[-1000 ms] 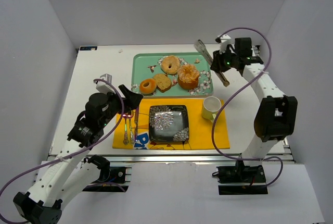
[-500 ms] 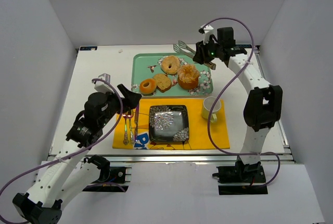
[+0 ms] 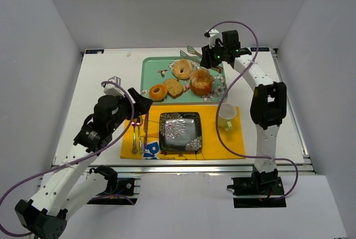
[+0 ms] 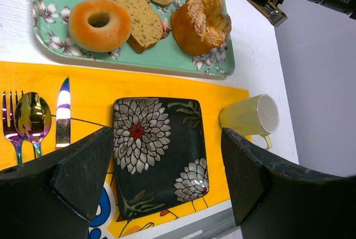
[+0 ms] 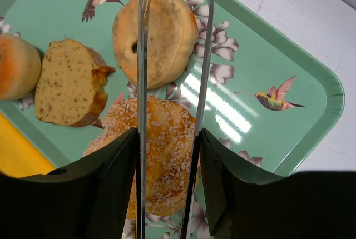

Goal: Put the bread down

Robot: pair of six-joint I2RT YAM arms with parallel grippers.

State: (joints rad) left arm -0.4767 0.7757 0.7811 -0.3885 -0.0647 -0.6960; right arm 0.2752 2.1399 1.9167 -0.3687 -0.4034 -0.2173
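The right hand [image 3: 213, 55], clenching the tongs [image 5: 143, 83], is hovering above the bread [image 5: 167, 33], which is lying at the far middle of the tray [image 5: 261, 55], and is probably needing to centre both blades [image 5: 207, 39] outside its crust, clear of the cake [image 3: 201, 81], before squeezing.

Top camera looks down from behind; closer wrist cameras share the tray [image 3: 153, 69].

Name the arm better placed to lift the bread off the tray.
Right. The right gripper holds tongs poised over the bread on the tray; the left gripper hangs open near the cutlery, away from it.
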